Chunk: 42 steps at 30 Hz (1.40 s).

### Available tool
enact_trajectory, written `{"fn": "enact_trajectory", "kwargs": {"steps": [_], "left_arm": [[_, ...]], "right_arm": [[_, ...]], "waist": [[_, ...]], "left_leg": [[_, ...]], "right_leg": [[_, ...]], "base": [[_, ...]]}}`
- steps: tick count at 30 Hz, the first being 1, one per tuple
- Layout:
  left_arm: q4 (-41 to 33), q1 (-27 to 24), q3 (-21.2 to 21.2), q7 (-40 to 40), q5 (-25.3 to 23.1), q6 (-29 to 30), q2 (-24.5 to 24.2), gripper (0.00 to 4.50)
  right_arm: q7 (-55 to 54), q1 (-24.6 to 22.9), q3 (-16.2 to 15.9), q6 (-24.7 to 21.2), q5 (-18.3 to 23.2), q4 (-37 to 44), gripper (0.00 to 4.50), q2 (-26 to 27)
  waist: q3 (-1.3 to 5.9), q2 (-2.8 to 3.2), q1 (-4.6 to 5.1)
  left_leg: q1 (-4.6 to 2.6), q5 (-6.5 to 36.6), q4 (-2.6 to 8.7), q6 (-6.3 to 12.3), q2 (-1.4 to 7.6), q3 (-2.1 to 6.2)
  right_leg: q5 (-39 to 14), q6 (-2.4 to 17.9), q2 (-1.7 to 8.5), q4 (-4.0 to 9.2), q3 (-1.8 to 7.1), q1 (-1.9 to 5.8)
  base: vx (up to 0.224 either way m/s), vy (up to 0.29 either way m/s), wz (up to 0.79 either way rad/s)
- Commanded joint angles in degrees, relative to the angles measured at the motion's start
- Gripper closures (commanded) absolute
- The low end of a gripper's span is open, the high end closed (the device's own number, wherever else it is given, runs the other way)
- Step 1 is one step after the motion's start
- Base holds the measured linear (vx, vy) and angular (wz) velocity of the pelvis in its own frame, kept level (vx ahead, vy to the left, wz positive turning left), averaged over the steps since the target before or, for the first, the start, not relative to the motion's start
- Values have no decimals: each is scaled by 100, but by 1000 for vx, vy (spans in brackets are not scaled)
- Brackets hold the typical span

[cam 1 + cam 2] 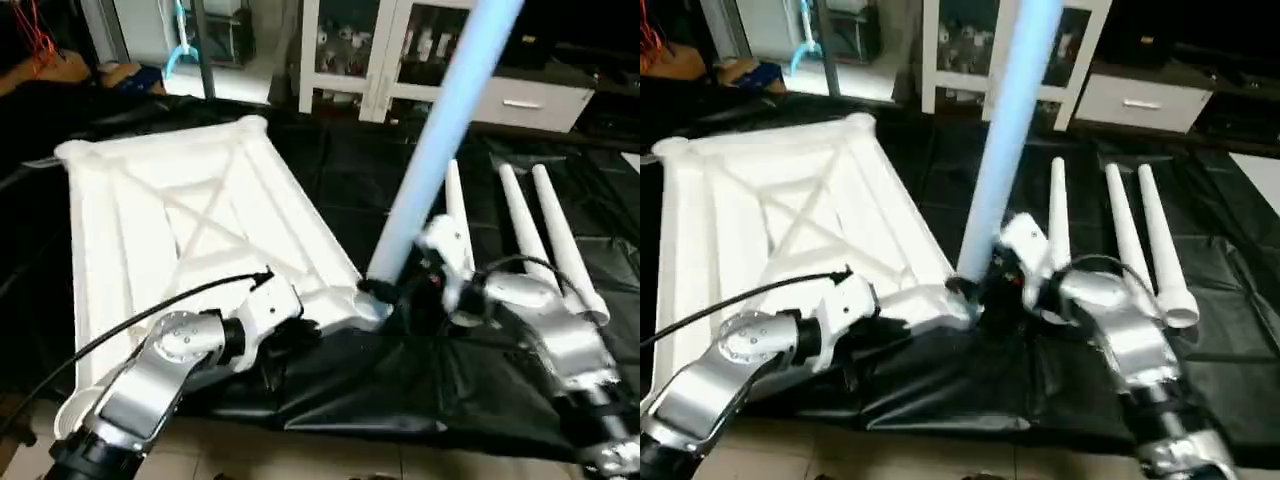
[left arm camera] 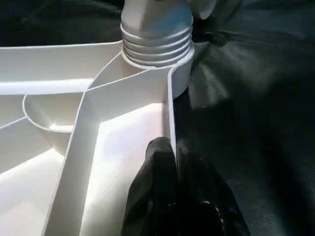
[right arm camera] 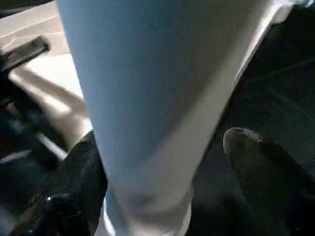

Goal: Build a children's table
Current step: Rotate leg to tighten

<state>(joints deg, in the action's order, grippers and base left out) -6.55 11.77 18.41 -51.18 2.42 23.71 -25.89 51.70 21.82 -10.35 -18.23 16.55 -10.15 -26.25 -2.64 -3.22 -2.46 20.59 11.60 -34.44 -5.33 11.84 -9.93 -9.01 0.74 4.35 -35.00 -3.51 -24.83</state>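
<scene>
The white table top (image 1: 190,210) lies upside down on a black sheet, its X ribs facing up. One white leg (image 1: 440,130) stands upright in the near right corner socket, and its threaded end (image 2: 156,44) sits in that socket. Three more legs (image 1: 530,230) lie side by side to the right. My left gripper (image 2: 172,152) is shut on the top's thin rim wall just short of that corner. Around the base of the standing leg is my right gripper (image 3: 165,142), open, with one finger (image 3: 251,152) clearly off the tube.
The black sheet (image 1: 400,390) ends near the front, with pale floor beyond it. A white glass-door cabinet (image 1: 400,50) and a white drawer unit (image 1: 540,100) stand behind the work. A black cable (image 1: 130,320) runs along my left forearm.
</scene>
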Motion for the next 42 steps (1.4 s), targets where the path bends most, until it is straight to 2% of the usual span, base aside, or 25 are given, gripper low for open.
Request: {"fn": "enact_trajectory", "kwargs": {"steps": [1,4,6,10,15,19,23,26,27,28,29,31,32,33,34,36,37,38,39,40,41,42], "left_arm": [[-383,37,48,-146,319,-169,132,450],[-399,45,118,-147,306,-160,177,450],[-402,45,125,-149,303,-157,178,450],[-427,40,123,-196,336,-125,182,450],[-429,33,117,-218,349,-119,152,450],[-427,37,124,-246,361,-89,137,450],[-397,35,177,-210,244,-75,99,450],[-279,95,287,-16,-25,-12,113,450],[-92,197,376,289,-302,131,219,450],[-56,216,387,347,-348,158,243,450],[51,281,408,510,-432,264,353,450],[300,504,473,930,-633,558,680,450],[310,514,475,947,-640,572,695,450],[386,590,491,1075,-691,680,807,450],[502,697,498,1276,-769,786,961,450],[713,891,468,1665,-865,1078,1291,450],[826,986,442,1895,-933,1184,1459,450],[944,1073,388,2122,-988,1284,1638,450],[1043,1148,326,2304,-1007,1406,1804,450],[1150,1231,255,2518,-1033,1489,1973,450],[1271,1332,172,2741,-1072,1548,2159,450],[1294,1356,157,2781,-1080,1564,2196,450]], "right_arm": [[121,-28,97,-174,82,23,98,-91],[176,-29,88,-219,125,-39,109,-16],[200,-31,91,-256,161,-34,139,-7],[276,-47,152,-366,321,-34,157,45],[358,-96,185,-469,390,28,203,59],[353,-120,208,-546,428,20,238,53],[145,-152,215,-577,334,-73,246,94],[-398,-99,207,-499,54,-301,251,300],[-968,2,212,-458,-172,-563,251,575],[-1067,21,213,-452,-208,-610,252,627],[-1484,115,211,-399,-372,-815,253,817],[-2527,456,271,-330,-639,-1461,255,1355],[-2565,473,275,-327,-644,-1489,256,1375],[-2854,598,308,-305,-683,-1701,257,1535],[-3192,765,365,-274,-697,-1978,257,1743],[-3943,1092,468,-195,-793,-2558,257,2101],[-4355,1245,531,-163,-847,-2849,257,2260],[-4794,1380,618,-84,-908,-3119,258,2400],[-5094,1497,694,5,-915,-3360,259,2525],[-5427,1602,789,103,-893,-3589,259,2645],[-5802,1744,901,278,-903,-3897,259,2790],[-5877,1780,919,319,-910,-3975,259,2825]], "waist": [[319,11,-9],[323,11,-17],[333,19,-31],[336,25,-54],[339,28,-75],[335,29,-83],[333,28,-88],[332,28,-75],[341,40,-58],[326,34,-32],[321,53,-15],[287,40,89],[287,40,89],[281,43,128],[287,47,147],[254,48,213],[271,43,257],[300,76,313],[300,76,313],[308,92,335],[298,59,372],[298,59,372]], "left_leg": [[12,1220,419,224,101,-8],[11,1145,411,236,105,-10],[0,1072,408,230,109,-9],[5,986,402,256,109,-14],[7,881,395,274,108,-20],[8,920,395,242,108,-21],[10,938,400,215,109,-15],[25,933,403,180,104,-11],[22,961,402,114,101,-4],[26,974,417,80,98,-9],[9,1168,421,-6,83,9],[10,1520,435,-126,58,20],[10,1520,435,-126,58,20],[-17,1838,432,-191,38,69],[-32,1922,422,-199,41,78],[-90,2247,417,-208,22,106],[-125,2364,386,-195,7,111],[-56,2244,430,-198,28,157],[-56,2244,430,-198,28,157],[-45,2238,449,-198,52,170],[-74,2421,453,-178,55,176],[-74,2421,453,-178,55,176]], "right_leg": [[-1685,866,247,440,235,347],[-1631,910,251,432,234,347],[-1543,930,248,418,233,347],[-1368,978,250,401,234,357],[-1193,1041,247,379,234,364],[-1365,985,253,401,233,360],[-1409,943,253,402,231,361],[-1490,901,255,406,228,358],[-1602,856,259,405,227,361],[-1662,832,247,428,227,347],[-1971,752,253,455,211,346],[-2533,608,249,528,194,302],[-2533,608,249,528,194,302],[-3178,354,277,602,137,306],[-3279,305,286,618,129,290],[-3611,141,260,702,57,243],[-3678,96,265,741,34,224],[-3288,182,277,692,17,308],[-3288,182,277,692,17,308],[-2982,276,287,671,12,320],[-2855,358,285,696,-29,318],[-2855,358,285,696,-29,318]], "base": [[0,0,0],[0,0,0],[0,0,0],[0,0,0],[0,0,0],[0,0,0],[0,0,0],[0,0,0],[0,0,0],[0,0,0],[0,0,0],[0,0,0],[0,0,0],[0,0,0],[0,0,0],[0,0,0],[0,0,0],[0,0,0],[0,0,0],[0,0,0],[0,0,0],[0,0,0]]}}
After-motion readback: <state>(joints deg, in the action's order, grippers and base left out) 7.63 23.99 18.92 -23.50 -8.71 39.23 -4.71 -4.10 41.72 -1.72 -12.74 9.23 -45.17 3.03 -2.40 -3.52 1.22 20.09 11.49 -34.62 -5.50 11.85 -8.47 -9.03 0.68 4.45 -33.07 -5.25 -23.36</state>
